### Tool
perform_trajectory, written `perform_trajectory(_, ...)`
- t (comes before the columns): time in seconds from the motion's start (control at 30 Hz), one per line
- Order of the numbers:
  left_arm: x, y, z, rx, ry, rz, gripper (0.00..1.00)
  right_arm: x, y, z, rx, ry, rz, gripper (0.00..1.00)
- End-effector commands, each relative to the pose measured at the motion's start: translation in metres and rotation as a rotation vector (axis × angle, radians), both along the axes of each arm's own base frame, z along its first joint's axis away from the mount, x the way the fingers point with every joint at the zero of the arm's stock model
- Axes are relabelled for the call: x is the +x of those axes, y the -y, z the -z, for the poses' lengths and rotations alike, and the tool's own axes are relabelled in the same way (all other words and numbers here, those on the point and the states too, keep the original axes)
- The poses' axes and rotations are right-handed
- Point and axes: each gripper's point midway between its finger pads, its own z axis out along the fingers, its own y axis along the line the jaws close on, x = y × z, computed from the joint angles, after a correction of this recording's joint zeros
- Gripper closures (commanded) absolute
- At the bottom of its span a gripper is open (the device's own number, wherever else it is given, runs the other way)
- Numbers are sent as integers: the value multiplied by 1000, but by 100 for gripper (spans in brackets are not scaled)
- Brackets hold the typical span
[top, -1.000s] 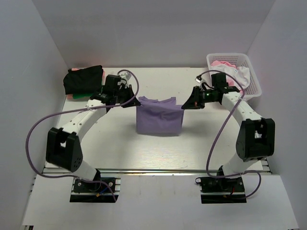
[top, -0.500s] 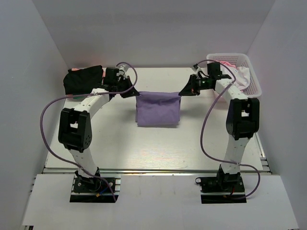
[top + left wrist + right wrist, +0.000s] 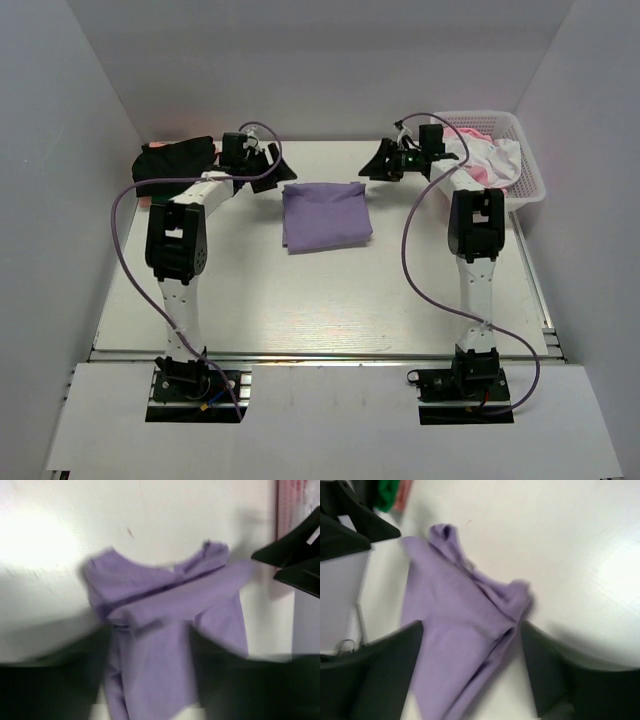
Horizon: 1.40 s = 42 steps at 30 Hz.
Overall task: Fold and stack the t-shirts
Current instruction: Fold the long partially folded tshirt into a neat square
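White-walled lab enclosure [image 3: 330,70], robot table [image 3: 300,290]

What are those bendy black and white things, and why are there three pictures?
Those are two robot arms, bolted to the near edge of a table. Each ends in a two-finger pincher called a gripper. The big picture comes from a camera above and behind them. The other two come from little cameras on the wrists, so each looks past its own fingers, the dark blurs. A purple shirt lies folded in the middle of the table. The left gripper and right gripper hang near its far corners. They look open and hold nothing. A black pile of clothes sits far left. A white basket with pink and white clothes sits far right.
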Motion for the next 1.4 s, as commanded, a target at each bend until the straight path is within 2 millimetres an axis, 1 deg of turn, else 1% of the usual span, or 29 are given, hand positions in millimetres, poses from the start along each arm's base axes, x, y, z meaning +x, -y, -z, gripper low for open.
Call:
perform_trajectory(0.0,43,-21,-48,-7,116,-88,0,59,-3,-52,47,215,37,10)
perform_trajectory(0.03,45,-24,-51,11,120,-98,0,59,-5,-60,45,239,25,10)
perform_trajectory(0.07,46,-23,-61,5,147,-98,0,60,-5,-57,25,237,45,10)
perform_trajectory(0.1,45,-24,-64,11,169,-93,0,52,-3,-73,13,253,58,10)
perform_trajectory(0.13,35,-14,-71,7,191,-63,0,53,0,-73,-30,290,81,10)
perform_trajectory(0.17,33,-12,-75,-2,202,-52,0,39,-1,-54,-53,237,80,10)
perform_trajectory(0.2,28,-6,-77,1,210,-26,0,24,3,-71,-68,264,81,10)
perform_trajectory(0.23,25,-4,-80,-10,219,-10,0,17,0,-71,-78,257,79,10)
perform_trajectory(0.27,13,8,-71,-37,195,47,0,1,2,-68,-91,231,71,10)
perform_trajectory(0.33,6,19,-68,-57,214,100,0,-31,-14,-67,-70,190,6,10)
perform_trajectory(0.37,-3,32,-59,-66,190,138,0,-46,-18,-65,-63,165,-14,10)
perform_trajectory(0.4,-3,39,-54,-67,190,149,0,-68,-30,-57,-58,136,-61,10)
perform_trajectory(0.43,-3,44,-52,-62,194,162,0,-76,-34,-63,-47,140,-75,10)
perform_trajectory(0.47,-8,54,-46,-67,185,199,0,-89,-37,-52,-34,102,-94,10)
perform_trajectory(0.53,-4,61,-37,-68,181,210,0,-107,-53,-61,13,100,-144,10)
perform_trajectory(0.57,-2,62,-35,-68,180,210,0,-124,-55,-48,35,49,-173,10)
perform_trajectory(0.6,0,63,-30,-76,168,204,0,-123,-63,-56,70,92,-189,10)
perform_trajectory(0.63,1,63,-18,-72,144,203,0,-129,-65,-53,99,46,-201,10)
perform_trajectory(0.73,10,58,0,-37,121,159,0,-144,-74,-34,157,-26,-244,10)
perform_trajectory(0.77,13,52,15,-31,94,148,0,-153,-74,-28,185,-60,-273,10)
perform_trajectory(0.8,14,47,25,-28,78,139,0,-152,-76,-28,222,-37,-295,10)
perform_trajectory(0.93,15,43,64,-28,4,131,0,-151,-67,16,193,-117,-239,10)
perform_trajectory(1.07,13,45,75,-38,-18,149,0,-148,-58,60,100,-203,-167,10)
perform_trajectory(1.17,13,48,71,-46,-6,168,0,-148,-53,77,74,-222,-131,10)
perform_trajectory(1.23,12,49,65,-52,8,186,0,-149,-52,76,63,-214,-137,10)
perform_trajectory(1.27,16,50,49,-49,48,194,0,-146,-52,70,54,-185,-137,10)
perform_trajectory(1.3,15,50,44,-49,50,194,0,-144,-52,62,42,-151,-143,10)
perform_trajectory(1.33,17,50,33,-45,75,200,0,-139,-53,50,30,-131,-144,10)
perform_trajectory(1.37,22,49,10,-36,132,202,0,-122,-55,19,1,-8,-126,10)
